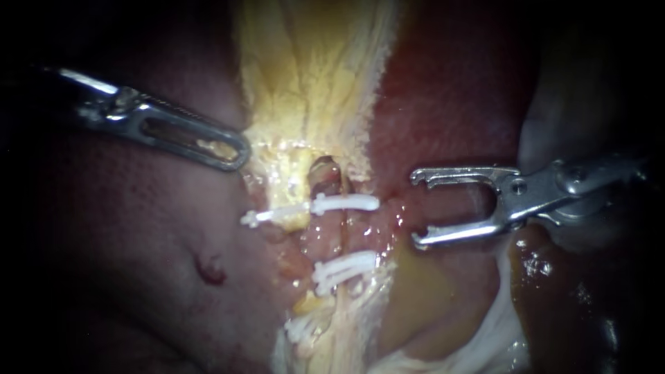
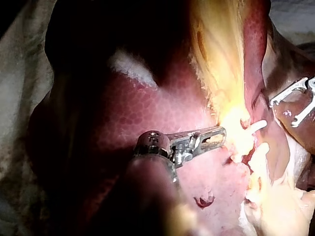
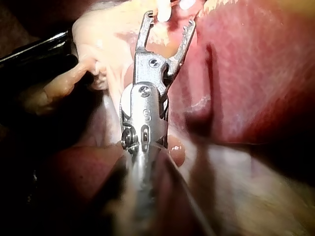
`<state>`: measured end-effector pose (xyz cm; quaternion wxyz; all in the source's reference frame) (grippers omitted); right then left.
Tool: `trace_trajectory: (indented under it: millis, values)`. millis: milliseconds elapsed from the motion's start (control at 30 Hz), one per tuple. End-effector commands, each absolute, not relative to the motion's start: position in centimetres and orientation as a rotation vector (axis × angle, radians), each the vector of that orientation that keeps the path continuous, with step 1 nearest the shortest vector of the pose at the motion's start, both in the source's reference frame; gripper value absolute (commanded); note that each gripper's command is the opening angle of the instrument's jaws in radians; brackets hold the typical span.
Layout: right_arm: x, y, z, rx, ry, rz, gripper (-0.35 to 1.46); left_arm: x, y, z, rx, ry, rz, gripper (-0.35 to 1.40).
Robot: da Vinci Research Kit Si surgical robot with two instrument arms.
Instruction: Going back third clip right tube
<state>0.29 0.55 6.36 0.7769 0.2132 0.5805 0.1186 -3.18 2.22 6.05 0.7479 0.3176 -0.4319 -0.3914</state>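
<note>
Dark red liver [image 1: 125, 263] fills the left half of the endoscope view. Only the left wrist view shows its outer edge, with pale cloth [image 2: 19, 113] beyond it. A band of yellow fatty tissue [image 1: 312, 69] runs down the centre of the endoscope frame.

The left instrument [image 1: 235, 151] comes in from the upper left. Its jaws are pressed together on the band's left edge, and a yellow shred shows through the jaw's window. The right instrument [image 1: 416, 208] sits at centre right, just right of the clipped tube [image 1: 332, 239], with its jaws spread wide and empty. The right wrist view adds that a white clip lies just ahead of their tips.

Three white clips cross the pinkish tube, and only the endoscope shows all three: an upper clip [image 1: 332, 205], a middle clip [image 1: 344, 269] and a lowest clip [image 1: 303, 327] at bottom centre. I cannot tell which tube is the right one. A small dark nick [image 1: 210, 270] marks the liver at lower left.
</note>
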Motion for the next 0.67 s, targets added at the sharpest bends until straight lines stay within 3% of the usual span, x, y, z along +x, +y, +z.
trace_trajectory:
  millis: [33,300,667]
  values:
    - [0.30,0.55,6.36,0.461,1.256,0.257,0.50,-3.24,2.20,6.09,0.700,-0.944,-0.850,-0.35]
    - [0.30,0.54,6.35,0.459,1.258,0.250,0.50,-3.50,2.07,6.37,0.713,-0.931,-0.841,-0.35]
    - [0.32,0.53,6.34,0.462,1.259,0.249,0.50,-3.51,2.05,6.44,0.718,-0.927,-0.836,-0.35]
